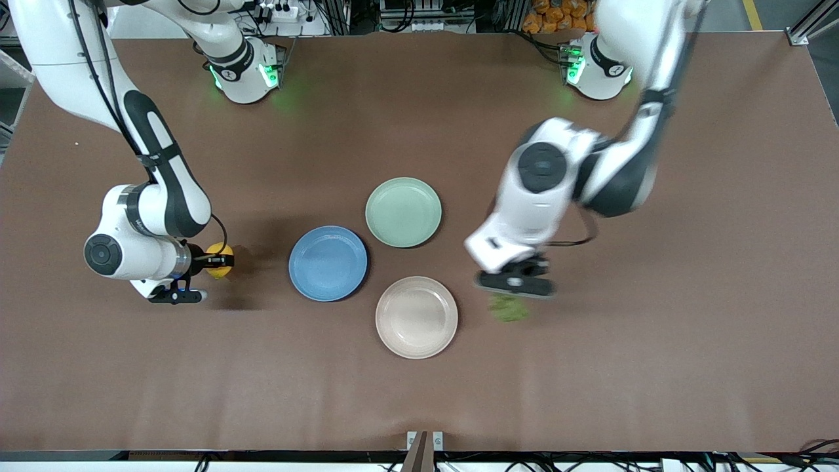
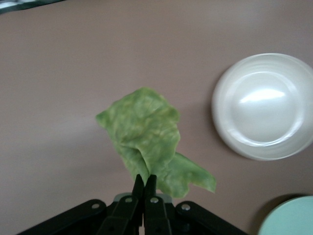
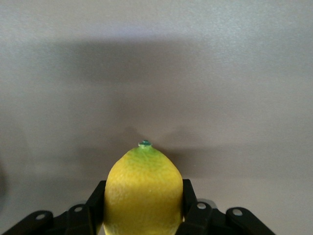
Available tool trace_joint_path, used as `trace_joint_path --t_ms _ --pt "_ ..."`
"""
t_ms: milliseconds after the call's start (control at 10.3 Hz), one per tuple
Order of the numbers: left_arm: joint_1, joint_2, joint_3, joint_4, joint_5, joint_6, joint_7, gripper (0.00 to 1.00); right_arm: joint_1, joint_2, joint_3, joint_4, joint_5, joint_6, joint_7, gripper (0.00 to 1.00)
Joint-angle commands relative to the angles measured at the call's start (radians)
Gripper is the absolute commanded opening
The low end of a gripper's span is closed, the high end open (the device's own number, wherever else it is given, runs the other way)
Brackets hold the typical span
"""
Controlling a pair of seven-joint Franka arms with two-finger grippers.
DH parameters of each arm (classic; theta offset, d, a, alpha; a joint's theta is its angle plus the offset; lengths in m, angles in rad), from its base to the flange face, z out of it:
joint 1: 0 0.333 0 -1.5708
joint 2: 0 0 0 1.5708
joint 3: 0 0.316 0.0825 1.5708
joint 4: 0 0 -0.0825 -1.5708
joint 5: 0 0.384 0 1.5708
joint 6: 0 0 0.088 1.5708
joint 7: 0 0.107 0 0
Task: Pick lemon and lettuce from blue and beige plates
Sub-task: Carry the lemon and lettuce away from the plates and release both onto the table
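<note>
My right gripper (image 1: 218, 261) is opening around a yellow lemon (image 1: 219, 260) over the bare table, beside the blue plate (image 1: 328, 263) toward the right arm's end. In the right wrist view the lemon (image 3: 143, 193) fills the jaws of my right gripper (image 3: 143, 205). My left gripper (image 1: 518, 292) is shut on a green lettuce leaf (image 1: 509, 307), held over the table beside the beige plate (image 1: 416, 316) toward the left arm's end. In the left wrist view the lettuce (image 2: 146, 137) hangs from my left gripper (image 2: 145, 182), with the beige plate (image 2: 264, 105) apart from it. Both plates hold nothing.
A pale green plate (image 1: 403, 212) stands farther from the front camera than the blue and beige plates, close to both; its rim shows in the left wrist view (image 2: 288, 218). The brown table (image 1: 655, 360) stretches wide around the plates.
</note>
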Motion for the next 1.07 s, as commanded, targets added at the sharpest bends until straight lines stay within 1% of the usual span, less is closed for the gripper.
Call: trace_joint_path --t_ms 0,97,195,292,389,487,584,681,779,876,973 --pt "0.123 -0.022 -0.015 -0.064 0.013 -0.092 0.110 0.00 -0.001 -0.027 0.000 -0.015 0.002 -0.004 -0.003 1.00" --pt "0.178 0.004 -0.017 -0.072 0.009 -0.092 0.121 0.00 0.009 -0.034 0.000 -0.005 0.002 -0.023 0.000 1.00" --pt "0.223 0.053 -0.015 -0.072 -0.039 -0.088 0.124 0.00 0.017 -0.044 0.001 0.054 0.003 -0.097 0.000 1.00" --pt "0.263 0.108 -0.015 -0.069 -0.063 -0.062 0.124 0.00 0.017 -0.047 0.001 0.141 0.005 -0.218 0.001 1.00" --pt "0.306 0.151 -0.015 -0.069 -0.064 -0.019 0.124 0.00 0.017 -0.047 0.001 0.254 0.006 -0.370 0.001 1.00" --pt "0.324 0.183 -0.015 -0.069 -0.064 0.019 0.124 0.09 0.015 -0.047 0.001 0.368 0.006 -0.509 0.000 1.00" --pt "0.326 0.194 -0.015 -0.069 -0.062 0.035 0.124 0.59 0.011 -0.057 0.000 0.449 0.012 -0.611 -0.003 1.00" --pt "0.328 0.182 -0.015 -0.067 -0.065 0.035 0.125 1.00 0.020 -0.120 -0.023 0.465 0.055 -0.639 -0.003 1.00" --pt "0.329 0.150 -0.015 -0.063 -0.064 0.029 0.124 1.00 0.025 -0.187 -0.029 0.458 0.080 -0.643 0.000 1.00" --pt "0.328 0.097 -0.015 -0.063 -0.064 0.017 0.121 1.00 0.025 -0.262 -0.030 0.449 0.071 -0.644 0.006 1.00" --pt "0.328 0.029 -0.014 -0.061 -0.064 -0.028 0.121 1.00 0.019 -0.322 -0.028 0.447 0.063 -0.655 0.024 1.00"
